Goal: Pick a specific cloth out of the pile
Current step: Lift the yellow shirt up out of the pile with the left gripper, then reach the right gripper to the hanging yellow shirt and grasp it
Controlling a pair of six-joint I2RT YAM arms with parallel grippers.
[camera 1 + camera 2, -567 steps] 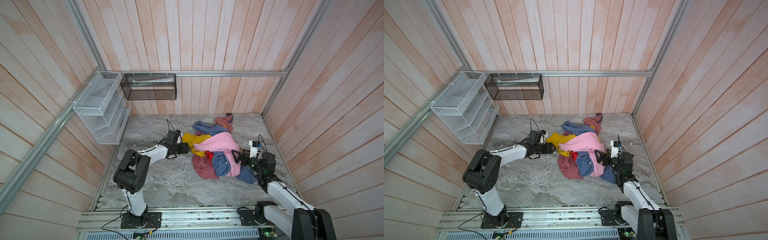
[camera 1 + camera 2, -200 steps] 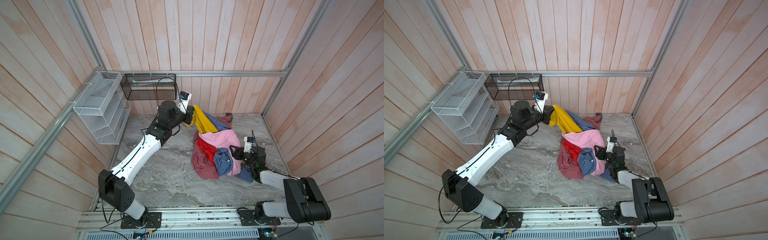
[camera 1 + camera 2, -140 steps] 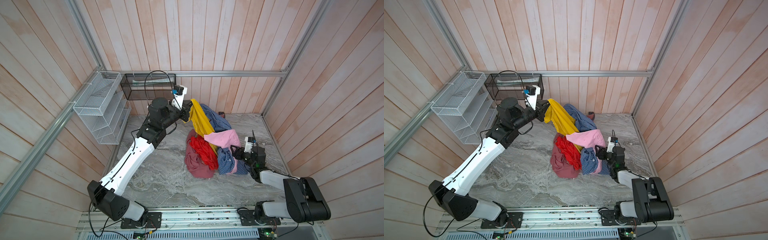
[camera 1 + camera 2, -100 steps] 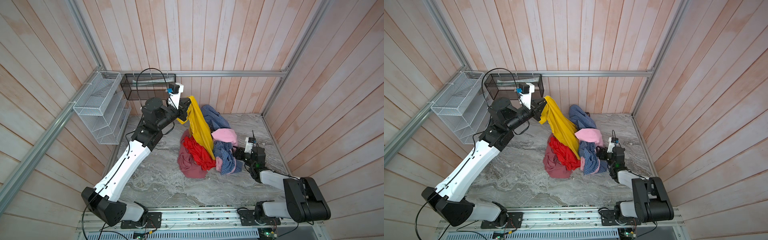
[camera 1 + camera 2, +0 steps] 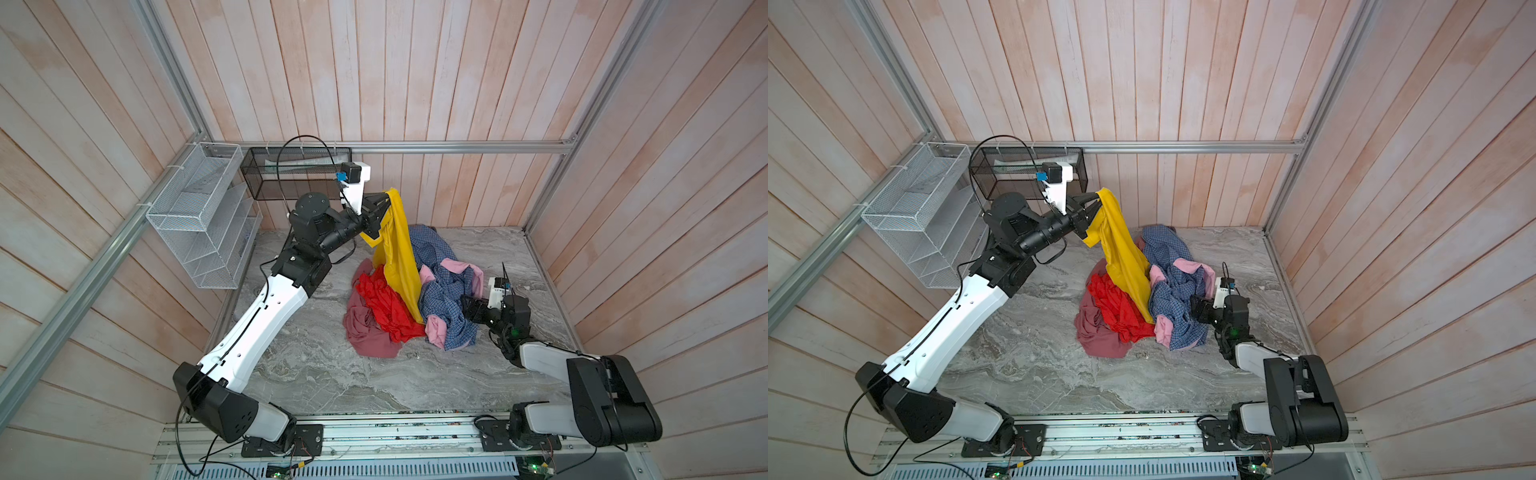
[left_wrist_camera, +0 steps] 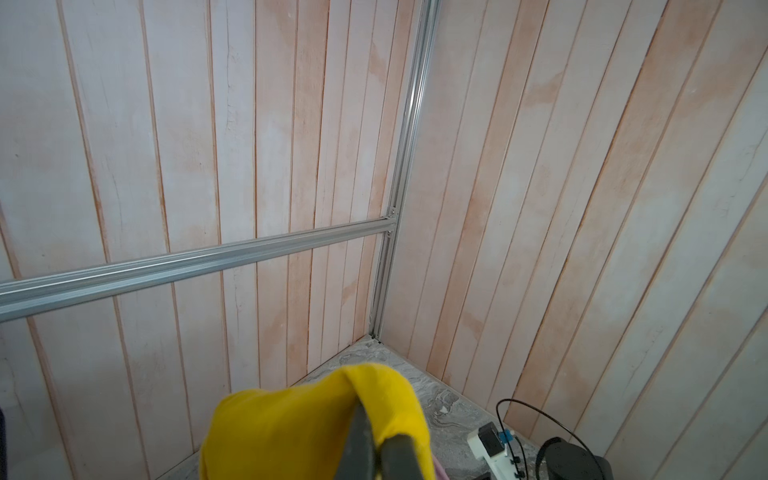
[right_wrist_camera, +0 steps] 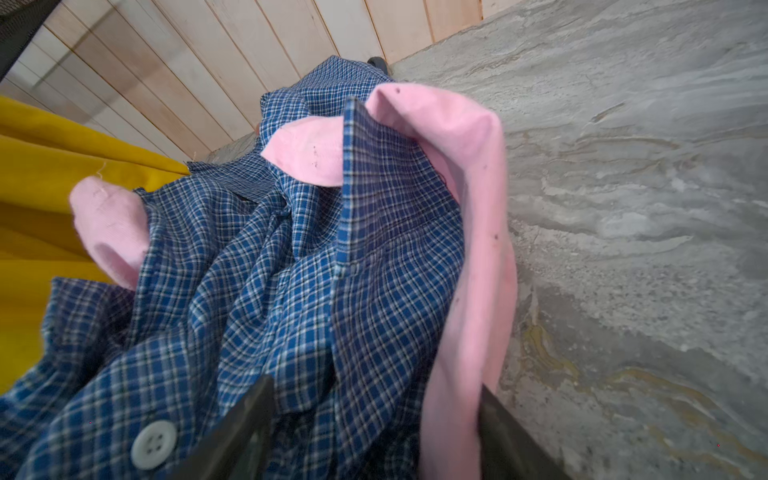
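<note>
**Yellow cloth up in the left gripper, tip in the pile**

I see the yellow cloth (image 5: 397, 253) hanging in the air from the left gripper (image 5: 380, 207). The jaws are clamped tight on its top edge, above the far-left side of the pile (image 5: 415, 320). It drapes down and to the right, and its lower tip ends in the pile between the red cloth (image 5: 384, 303) and the blue checked shirt (image 5: 446, 286). Both top views agree on cloth (image 5: 1125, 257) and gripper (image 5: 1090, 210).

In the left wrist view, yellow fabric (image 6: 299, 428) folds over the closed jaws of the left gripper (image 6: 376, 446).

The maroon garment (image 5: 365, 338) lies flat at the pile's near-left edge, under the red cloth. The pink garment (image 5: 436, 328) pokes out from the checked shirt in several spots.

The right gripper (image 5: 469, 309) sits low on the tabletop (image 5: 332, 374), against the pile's right edge. In the right wrist view its jaws (image 7: 374, 399) are spread wide, with checked shirt (image 7: 291, 270) and pink garment (image 7: 469, 249) lying between them. I can't tell if they press on the fabric.

On the far-left walls are a white wire rack (image 5: 199, 216) and a black mesh basket (image 5: 291, 174).
</note>
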